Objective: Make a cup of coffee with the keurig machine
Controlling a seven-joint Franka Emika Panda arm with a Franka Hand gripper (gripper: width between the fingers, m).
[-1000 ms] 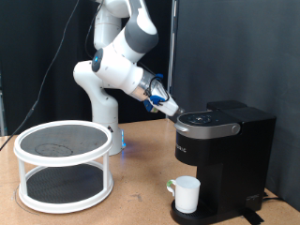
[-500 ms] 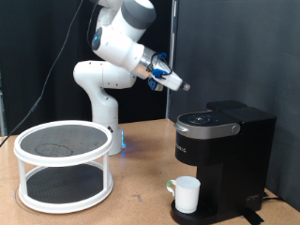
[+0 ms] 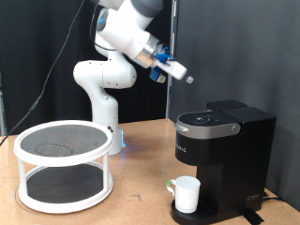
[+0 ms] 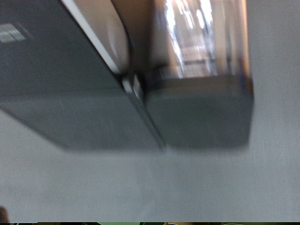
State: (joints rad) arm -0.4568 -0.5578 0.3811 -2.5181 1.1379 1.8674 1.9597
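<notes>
Nearest in the exterior view: two-tier white round rack (image 3: 63, 167) with dark mesh shelves, sitting on the wooden table (image 3: 141, 197) at the exterior view's left. At the exterior view's bottom right, the cup (image 3: 187, 194), small, white, upright, open mouth facing up, long axis vertical. It stands on the round drip base of the keurig machine (image 3: 223, 159), under the brew head, touching the base. A bit of green shows at the cup's left side, too small to identify.

The keurig machine is black and boxy, upright, lid down and closed, front with its small logo facing the exterior view's left. Its top panel is flat and dark with a silver edge. It stands on the table at the exterior view's right.

Above and left of the machine's top, well apart from it, the gripper (image 3: 186, 76) hangs in the air, pointing down toward the exterior view's right. Nothing visible between the fingers, touching nothing. Finger spacing too small and blurred to read, cannot tell if apart or together.

Wrist view is heavily blurred: dark grey surfaces with a pale curved strip, apparently the machine top (image 4: 84, 84); fingers not distinguishable.

Farthest: white arm base (image 3: 98, 89) at the back of the table, black curtain (image 3: 234, 47) behind.
</notes>
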